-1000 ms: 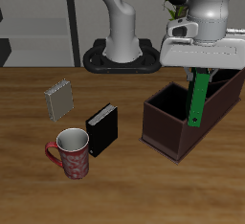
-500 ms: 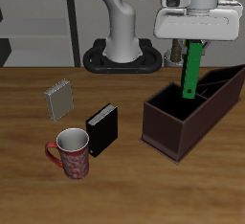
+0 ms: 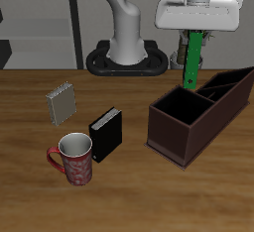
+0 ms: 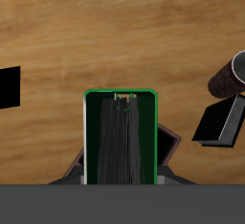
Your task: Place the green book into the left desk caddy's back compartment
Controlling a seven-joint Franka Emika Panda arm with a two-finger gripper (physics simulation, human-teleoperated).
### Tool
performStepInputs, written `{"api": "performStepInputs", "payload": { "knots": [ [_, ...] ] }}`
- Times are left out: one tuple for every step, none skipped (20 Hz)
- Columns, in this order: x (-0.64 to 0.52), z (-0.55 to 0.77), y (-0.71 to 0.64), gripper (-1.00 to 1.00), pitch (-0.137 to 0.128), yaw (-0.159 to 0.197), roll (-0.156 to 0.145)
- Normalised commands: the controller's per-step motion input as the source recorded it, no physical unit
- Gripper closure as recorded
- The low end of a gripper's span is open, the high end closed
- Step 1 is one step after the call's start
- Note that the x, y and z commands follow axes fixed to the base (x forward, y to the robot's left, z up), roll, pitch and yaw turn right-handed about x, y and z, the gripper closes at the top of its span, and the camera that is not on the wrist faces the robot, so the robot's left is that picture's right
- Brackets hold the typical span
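My gripper (image 3: 196, 38) is shut on the top end of the green book (image 3: 190, 62), which hangs nearly upright in the air. The book's lower end sits just above and behind the rim of the left desk caddy (image 3: 179, 127), a dark maroon box lying at an angle on the table. Its large square section (image 3: 177, 105), the back compartment, is open and nearest the book. The narrow sections lie at the caddy's farther end (image 3: 226, 85). In the wrist view the green book (image 4: 120, 137) fills the middle, edge-on, between my fingers (image 4: 170, 144).
A black book (image 3: 105, 134) stands beside a red patterned mug (image 3: 73, 158) nearer the table's front edge. A grey book stands farther back. The robot's base (image 3: 127, 59) is behind. The wrist view shows the mug (image 4: 233, 72) and black book (image 4: 220, 123).
My gripper has risen and moved back with the green book. The book's lower end, earlier down at the caddy's large section, now hangs above the rim.
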Motion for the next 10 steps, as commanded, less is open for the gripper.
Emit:
{"api": "performStepInputs", "payload": {
  "knots": [
    [-0.38,0.08,-0.07,1.00,0.024,-0.061,0.020],
    [-0.35,0.07,-0.04,1.00,-0.019,0.021,-0.020],
    [-0.28,0.05,-0.13,1.00,0.034,-0.039,-0.071],
    [-0.32,0.04,-0.05,1.00,0.052,-0.048,-0.017],
    [-0.28,0.04,0.00,1.00,0.015,-0.042,0.000],
    [-0.49,0.15,0.03,1.00,-0.008,0.071,-0.032],
    [-0.13,0.01,-0.08,1.00,0.057,-0.049,-0.055],
    [-0.34,0.10,0.04,1.00,0.036,-0.116,-0.007],
    [-0.57,0.26,0.07,1.00,-0.093,0.102,-0.023],
    [0.02,0.01,-0.03,1.00,0.000,0.000,0.000]
  ]
}}
